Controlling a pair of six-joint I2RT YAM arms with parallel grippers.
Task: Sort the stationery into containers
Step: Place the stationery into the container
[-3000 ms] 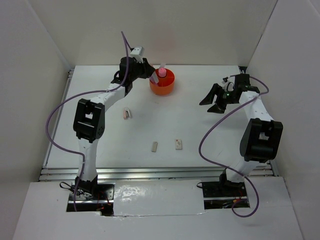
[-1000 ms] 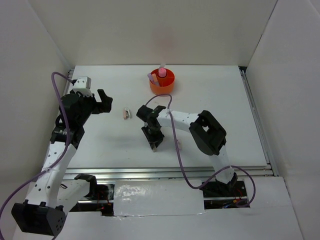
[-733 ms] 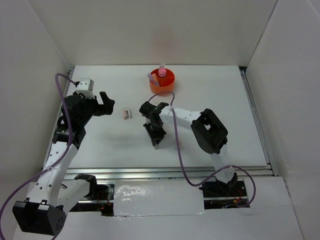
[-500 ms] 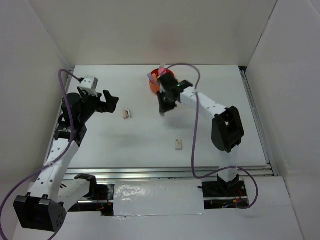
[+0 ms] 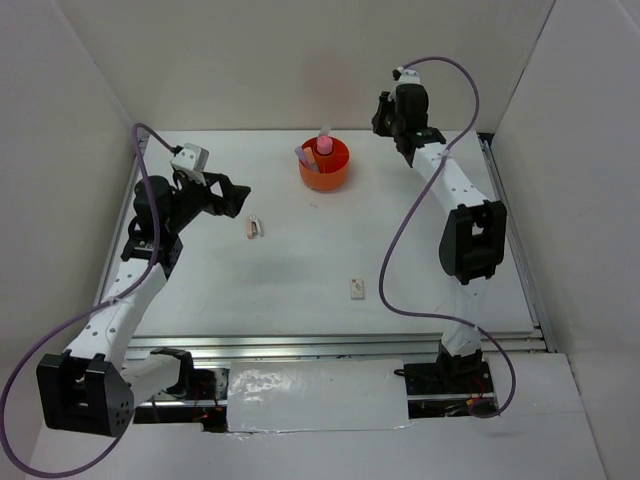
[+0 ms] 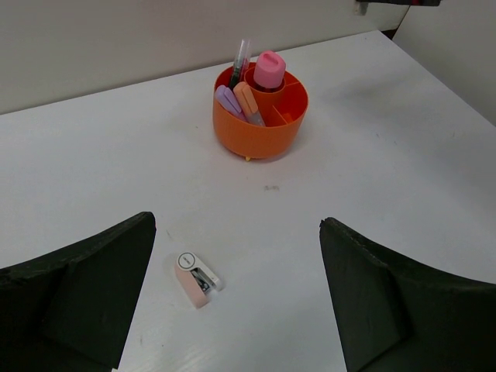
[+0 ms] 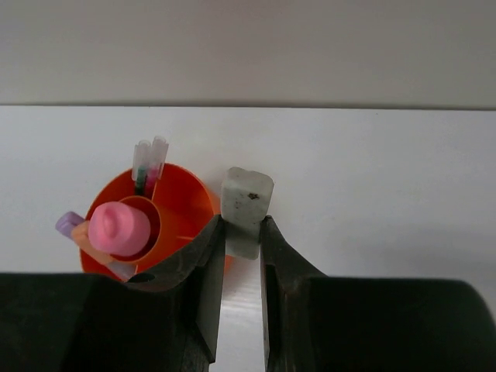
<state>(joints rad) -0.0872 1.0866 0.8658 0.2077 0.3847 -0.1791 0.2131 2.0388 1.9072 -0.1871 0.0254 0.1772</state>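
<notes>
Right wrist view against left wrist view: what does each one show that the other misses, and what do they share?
Only the right wrist view shows the right claw shut on a pale eraser. Only the left wrist view shows the open left claw and a small pink-and-white item lying loose on the table. Both show the orange tub, with the pink glue stick standing in its central ring and pens in an outer compartment.
</notes>
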